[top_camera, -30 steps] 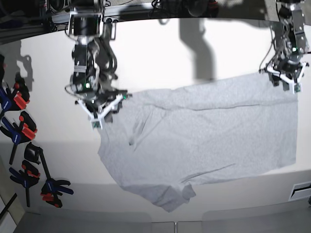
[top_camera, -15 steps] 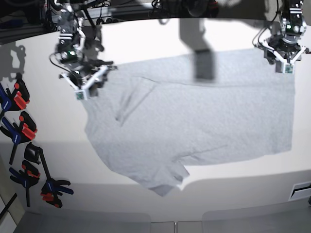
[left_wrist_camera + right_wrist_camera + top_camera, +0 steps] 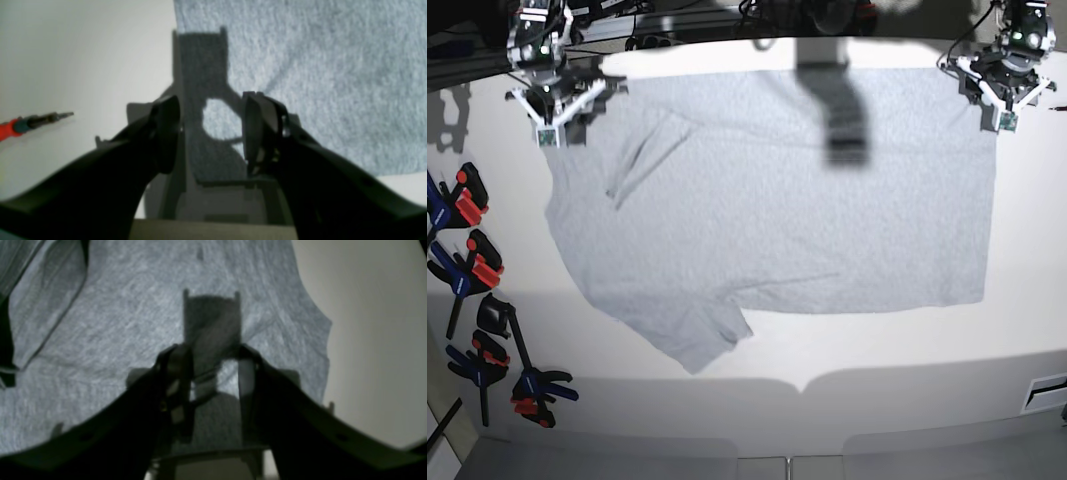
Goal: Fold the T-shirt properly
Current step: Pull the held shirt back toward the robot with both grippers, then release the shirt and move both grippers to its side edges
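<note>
Looks down past the right gripper (image 3: 215,373), jaws parted with nothing between, onto the grey T-shirt (image 3: 133,323), its edge curving along bare pale table (image 3: 377,340) at right.

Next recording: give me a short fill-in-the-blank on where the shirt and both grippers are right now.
1. The T-shirt lies spread on the white ____.
2. In the base view the left gripper is above the shirt's upper ____ corner.
3. The jaws of the right gripper stand apart, holding ____.
4. The clamps by the table edge are red, blue and ____.

Missing words: table; right; nothing; black
</note>
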`<state>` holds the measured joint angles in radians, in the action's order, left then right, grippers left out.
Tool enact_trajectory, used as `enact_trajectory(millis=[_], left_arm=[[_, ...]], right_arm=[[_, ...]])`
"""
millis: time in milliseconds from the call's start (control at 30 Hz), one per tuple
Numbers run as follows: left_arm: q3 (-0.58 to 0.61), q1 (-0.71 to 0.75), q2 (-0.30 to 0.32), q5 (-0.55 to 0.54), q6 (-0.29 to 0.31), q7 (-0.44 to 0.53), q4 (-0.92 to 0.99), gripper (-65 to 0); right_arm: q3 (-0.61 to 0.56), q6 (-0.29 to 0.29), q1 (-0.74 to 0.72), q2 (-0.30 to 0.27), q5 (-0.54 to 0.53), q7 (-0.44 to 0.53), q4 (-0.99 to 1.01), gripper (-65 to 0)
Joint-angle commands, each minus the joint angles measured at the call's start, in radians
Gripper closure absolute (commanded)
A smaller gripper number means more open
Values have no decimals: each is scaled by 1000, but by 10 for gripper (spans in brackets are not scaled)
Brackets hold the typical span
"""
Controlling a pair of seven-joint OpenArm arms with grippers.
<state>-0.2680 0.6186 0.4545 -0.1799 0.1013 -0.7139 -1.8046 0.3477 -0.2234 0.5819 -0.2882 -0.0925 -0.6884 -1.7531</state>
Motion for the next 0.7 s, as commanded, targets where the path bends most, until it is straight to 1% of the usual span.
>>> enact_trajectory(millis=[0,67,300,467,533,600,667], left_arm=[[-6,20,11,5,-8,-21,-11,-290],[-6,36,11,4,-8,-19,-11,-290],[-6,67,11,4,-8,-27,-29,-290],[-6,66,11,8,-8,-56,-86,-290],[-6,66,11,8,-8,-53,-114,-290],[-6,66,11,8,-8,-15,-138,-291],[-6,65,11,29,-8,53,-156,-291]], right_arm=[[0,13,26,-6,34,-79,-9,-223],[0,24,37,-6,38,-79,-32,-223],[0,26,31,-6,38,-74,-76,-223],[0,26,31,-6,38,-72,-77,-223],[0,26,30,-6,38,-66,-77,-223],[0,26,30,-6,38,-47,-77,-223],[0,26,28,-6,38,-26,-78,-223]])
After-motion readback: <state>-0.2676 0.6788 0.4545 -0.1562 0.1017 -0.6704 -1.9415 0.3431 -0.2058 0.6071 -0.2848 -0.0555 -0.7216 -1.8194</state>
